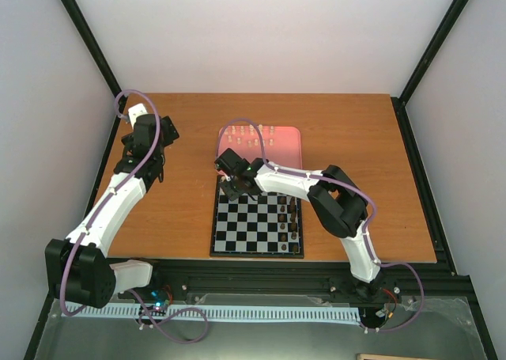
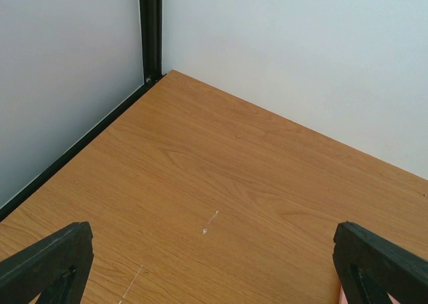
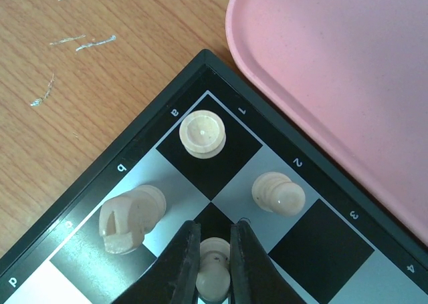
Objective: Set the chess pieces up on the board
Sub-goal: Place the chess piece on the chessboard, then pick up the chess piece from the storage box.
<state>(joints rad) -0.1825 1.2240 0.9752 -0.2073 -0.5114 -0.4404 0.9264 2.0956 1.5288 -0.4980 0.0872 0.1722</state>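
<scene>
At the board's corner beside the tray: the right hand (image 3: pixel 215 247) is pinched shut on a small cream piece (image 3: pixel 214 277), over the dark square one diagonal step in from the corner.
Contact with that square: cannot tell; the fingers (image 3: pixel 180 264) hide the piece's base.
Board (image 1: pixel 237 233): flat on the desk (image 1: pixel 356 138), with its far edge right by the pink tray (image 1: pixel 288 146).
Already placed: a rook (image 3: pixel 202 133) stands upright on the corner square. A knight (image 3: pixel 130 218) and a pawn (image 3: pixel 279 194) stand on the two squares bordering it, one along each edge.
On the tray: more cream chess pieces (image 1: pixel 251 133) stand in its far part, well apart from the board.
Dark pieces (image 1: pixel 292 217): grouped along the board's right side.
Left hand (image 2: pixel 214 277): spread wide and holding nothing, above bare desk near the far-left corner, well apart from the board.
</scene>
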